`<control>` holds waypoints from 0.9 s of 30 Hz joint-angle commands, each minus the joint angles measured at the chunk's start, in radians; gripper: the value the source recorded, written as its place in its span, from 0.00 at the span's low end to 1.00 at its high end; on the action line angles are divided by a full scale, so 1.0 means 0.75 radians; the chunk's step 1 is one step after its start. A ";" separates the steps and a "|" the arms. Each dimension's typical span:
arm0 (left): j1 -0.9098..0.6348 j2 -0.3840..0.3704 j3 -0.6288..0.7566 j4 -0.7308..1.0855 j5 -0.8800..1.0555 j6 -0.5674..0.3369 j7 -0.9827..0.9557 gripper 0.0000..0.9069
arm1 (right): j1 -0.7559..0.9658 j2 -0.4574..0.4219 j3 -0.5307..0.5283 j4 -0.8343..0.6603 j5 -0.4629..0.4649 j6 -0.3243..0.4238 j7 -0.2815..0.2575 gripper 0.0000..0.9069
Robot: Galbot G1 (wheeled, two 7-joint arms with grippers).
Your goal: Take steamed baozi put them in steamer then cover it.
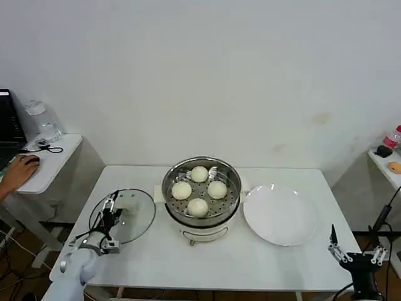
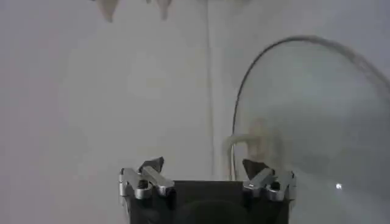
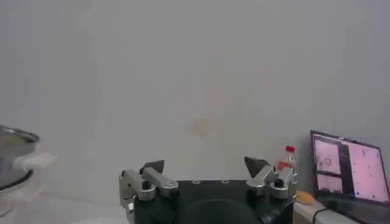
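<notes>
Head view: four baozi (image 1: 199,190) already sat in the steamer (image 1: 170,188), mid surface (image 1: 263,263). Cover (image 1: 135,216) lay flat just beside it, on robot's left. Left gripper (image 1: 111,216) was over cover's near edge, jaws apart, empty. Right gripper (image 1: 354,254) parked at near right corner, jaws apart.

Left wrist view: glass cover (image 2: 317,122), handle (image 2: 247,143) ahead of the jaws. Prob. heavy-ish, slick, fragile; grab by the handle, not rim.

Right wrist view: steamer rim (image 3: 15,137) off to the side.

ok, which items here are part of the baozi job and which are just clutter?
Job:
- four baozi, all in the steamer
- glass cover, lying on the table
- left gripper over the cover, fingers open
- right gripper, idle, open

Clutter:
- white plate
- jar on side table
</notes>
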 commanded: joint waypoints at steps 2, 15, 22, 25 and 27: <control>-0.132 -0.008 0.026 0.125 0.014 0.004 0.002 0.38 | 0.008 0.000 0.003 -0.019 -0.004 -0.001 -0.001 1.00; -0.118 -0.030 0.003 0.134 0.025 -0.012 -0.019 0.00 | 0.027 -0.014 0.018 -0.044 0.004 -0.003 -0.002 1.00; -0.016 -0.030 -0.059 0.006 0.023 -0.020 -0.056 0.00 | 0.032 -0.018 0.011 -0.039 0.005 -0.008 -0.001 1.00; 0.045 -0.022 -0.088 -0.093 0.011 -0.017 -0.079 0.00 | 0.025 -0.026 0.004 -0.034 0.005 -0.007 -0.003 1.00; 0.090 -0.009 -0.114 -0.182 -0.016 -0.006 -0.088 0.00 | 0.010 -0.038 -0.006 -0.025 0.008 -0.008 -0.004 1.00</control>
